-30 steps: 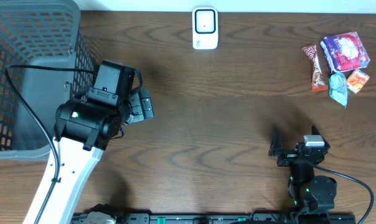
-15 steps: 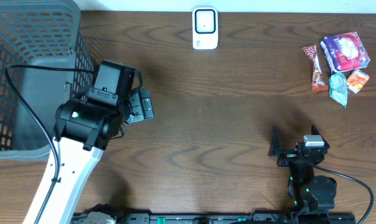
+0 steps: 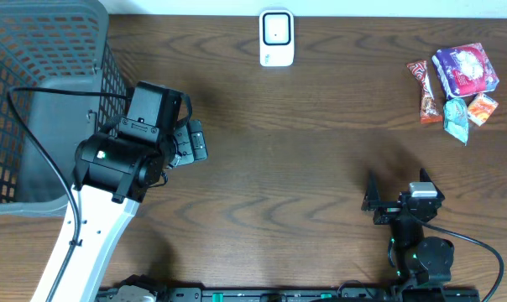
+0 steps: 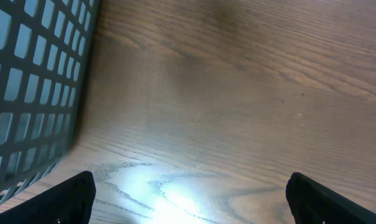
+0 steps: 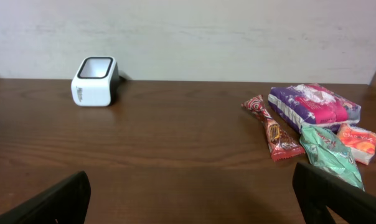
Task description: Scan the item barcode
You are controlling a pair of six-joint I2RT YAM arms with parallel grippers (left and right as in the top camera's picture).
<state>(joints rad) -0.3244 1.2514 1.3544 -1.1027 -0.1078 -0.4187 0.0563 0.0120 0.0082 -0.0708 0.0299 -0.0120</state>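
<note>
Nothing has moved since a second ago: both my arms and every packet sit just where they were. The items for scanning lie in a small cluster at the table's far right corner: a purple packet (image 3: 464, 70), a red bar (image 3: 425, 92) just to its left, and a green packet (image 3: 456, 117) and an orange packet (image 3: 483, 108) on its near side (all touching or nearly so; I cannot make out a barcode on any of them). The white scanner (image 3: 276, 38) stands at the middle of the far edge, well apart from the snacks, its dark window on top. My right pincer (image 5: 191, 199) sits low near the table's front edge, facing the scanner and the packets, jaws spread wide with nothing between them. My left pincer (image 4: 188, 202) hangs over bare wood just beside the grey mesh basket (image 3: 111, 75), jaws likewise at full spread and empty. The dark wood table (image 3: 304, 151) lies under everything.
</note>
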